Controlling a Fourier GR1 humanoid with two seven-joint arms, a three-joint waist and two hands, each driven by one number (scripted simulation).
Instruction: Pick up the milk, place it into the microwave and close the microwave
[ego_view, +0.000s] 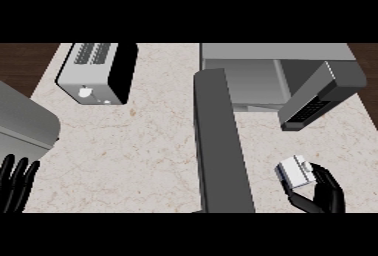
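A small white milk carton (294, 172) is held above the counter at the lower right. My right hand (322, 192) curls round its near side, thumb below and fingers at the right. The microwave (251, 80) stands at the back right with its interior exposed. Its door (221, 145) hangs wide open, reaching toward me as a long dark slab left of the milk. My left hand (15, 182) rests open at the lower left edge, fingers up.
A toaster (96, 72) stands at the back left. A grey appliance corner (26, 122) juts in at the left. The microwave's dark control panel (317, 97) angles out at the right. Bare marble counter (125, 160) lies between the door and my left hand.
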